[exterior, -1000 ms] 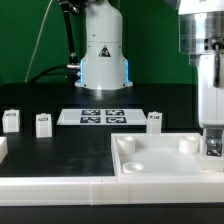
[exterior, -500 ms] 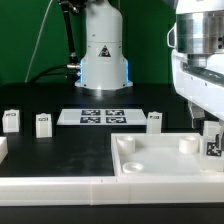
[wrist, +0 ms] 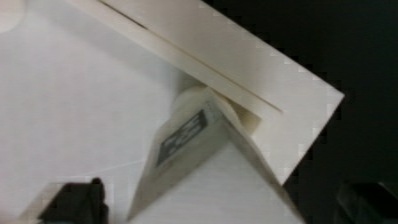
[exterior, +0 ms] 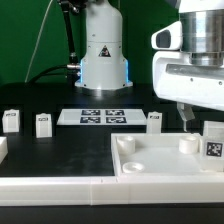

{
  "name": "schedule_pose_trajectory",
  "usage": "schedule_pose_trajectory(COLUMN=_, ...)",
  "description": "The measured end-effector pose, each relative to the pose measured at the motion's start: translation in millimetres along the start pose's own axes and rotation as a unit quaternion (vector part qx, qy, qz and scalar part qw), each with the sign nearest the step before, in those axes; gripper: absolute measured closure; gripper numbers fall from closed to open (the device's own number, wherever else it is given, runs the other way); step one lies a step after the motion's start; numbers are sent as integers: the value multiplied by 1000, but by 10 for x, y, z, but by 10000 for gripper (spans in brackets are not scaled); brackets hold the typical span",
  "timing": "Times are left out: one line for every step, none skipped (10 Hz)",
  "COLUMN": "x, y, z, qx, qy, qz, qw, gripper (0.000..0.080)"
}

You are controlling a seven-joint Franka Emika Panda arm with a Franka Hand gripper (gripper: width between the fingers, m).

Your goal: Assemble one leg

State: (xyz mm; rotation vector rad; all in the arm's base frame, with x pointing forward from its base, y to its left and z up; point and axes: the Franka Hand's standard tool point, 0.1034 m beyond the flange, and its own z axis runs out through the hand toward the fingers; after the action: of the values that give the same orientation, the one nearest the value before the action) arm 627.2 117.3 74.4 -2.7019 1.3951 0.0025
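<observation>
Moved: the gripper (exterior: pixel 197 118) has turned in place over the tray's far right corner.
Left legs: two small tagged posts (exterior: pixel 11 121) and (exterior: pixel 43 124) stand on the black table (exterior: pixel 70 150), well apart from the tray.
Marker board: lies flat (exterior: pixel 103 116) in front of the robot base (exterior: pixel 103 58).
Middle leg: a third post (exterior: pixel 154 121) just behind the tray's rear edge.
Tray: large white square piece (exterior: pixel 150 165) with corner sockets.
Right leg: upright at the tray's right corner, tag facing the camera; in the wrist view (wrist: pixel 192 140).
Gripper state: fingers hang just above that leg, holding nothing; they are spread open.
</observation>
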Motion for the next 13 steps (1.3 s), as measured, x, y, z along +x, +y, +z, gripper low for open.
schedule_pose_trajectory(x=-6, y=-4, z=7, qx=-1, qy=0, qz=-65, qw=998, gripper=151)
schedule_pose_trajectory(x=-1, y=1, z=17, qx=-1, qy=0, qz=-114, qw=993, gripper=151)
schedule_pose_trajectory(x=2, y=5, z=23, qx=-2, qy=0, qz=-145, qw=989, gripper=151)
schedule_pose_trajectory(x=12, y=11, z=22, qx=-4, qy=3, qz=-199, qw=980, gripper=151)
schedule_pose_trajectory(x=16, y=9, z=22, qx=-5, qy=5, qz=-225, qw=974, gripper=151)
schedule_pose_trajectory(x=19, y=8, z=21, qx=-7, qy=8, qz=-245, qw=970, gripper=151)
schedule_pose_trajectory(x=37, y=17, z=20, qx=-10, qy=9, qz=-286, qw=958, gripper=151)
schedule_pose_trajectory(x=38, y=18, z=20, qx=-10, qy=9, qz=-285, qw=958, gripper=288)
schedule_pose_trajectory(x=39, y=18, z=20, qx=-10, qy=9, qz=-285, qw=959, gripper=424)
schedule_pose_trajectory(x=39, y=18, z=19, qx=-10, qy=9, qz=-285, qw=959, gripper=424)
schedule_pose_trajectory(x=40, y=18, z=19, qx=-10, qy=9, qz=-278, qw=961, gripper=509)
schedule_pose_trajectory(x=40, y=19, z=19, qx=-9, qy=9, qz=-260, qw=965, gripper=509)
schedule_pose_trajectory(x=41, y=19, z=19, qx=-9, qy=10, qz=-260, qw=965, gripper=509)
